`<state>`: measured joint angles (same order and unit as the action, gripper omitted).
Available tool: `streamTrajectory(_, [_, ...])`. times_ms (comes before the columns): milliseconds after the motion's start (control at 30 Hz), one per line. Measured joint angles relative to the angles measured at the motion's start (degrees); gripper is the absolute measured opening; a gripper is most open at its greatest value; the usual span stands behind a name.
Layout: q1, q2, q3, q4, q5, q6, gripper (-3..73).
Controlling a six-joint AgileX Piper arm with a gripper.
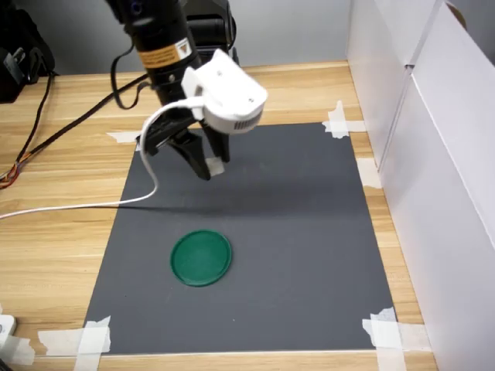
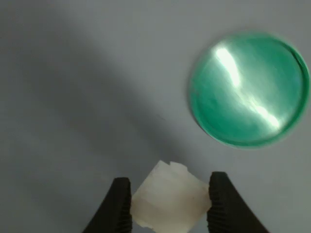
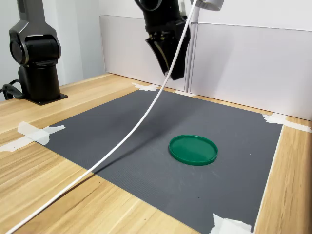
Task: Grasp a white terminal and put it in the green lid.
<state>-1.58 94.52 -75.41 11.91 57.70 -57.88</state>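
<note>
My gripper (image 2: 168,187) is shut on the white terminal (image 2: 167,204), a small blocky white piece squeezed between the two black fingers (image 2: 119,204). In the first exterior view the gripper (image 1: 210,167) hangs above the far part of the grey mat, with a bit of the white terminal (image 1: 217,165) showing between the fingers. The green lid (image 1: 201,257) lies flat on the mat, nearer the front edge and apart from the gripper. It holds nothing in the wrist view (image 2: 249,89). In the second exterior view the gripper (image 3: 175,73) is well above the mat, beyond the green lid (image 3: 193,149); the terminal is hidden there.
The grey mat (image 1: 309,232) is taped to a wooden table (image 1: 69,170). White panels (image 1: 441,154) wall off the first exterior view's right. A white cable (image 1: 77,205) trails from the wrist camera housing (image 1: 228,97) across the mat. A black arm base (image 3: 36,63) stands at the second exterior view's left.
</note>
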Motion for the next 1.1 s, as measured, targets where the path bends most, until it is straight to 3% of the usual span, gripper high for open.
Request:
streamTrajectory(233, [-1.04, 7.67, -4.99, -6.71, -1.07, 3.53, 36.6])
streamTrajectory(367, [-1.04, 11.62, -8.21, -7.92, -1.38, 4.98, 36.6])
streamTrajectory(600, [-1.04, 16.28, -12.50, -6.94, -1.63, 4.70, 36.6])
streamTrajectory(1033, [-1.04, 18.87, -12.87, -2.43, -1.40, -3.07, 36.6])
streamTrajectory(1100, [-1.04, 19.06, -12.94, -2.33, -1.14, -3.17, 39.1])
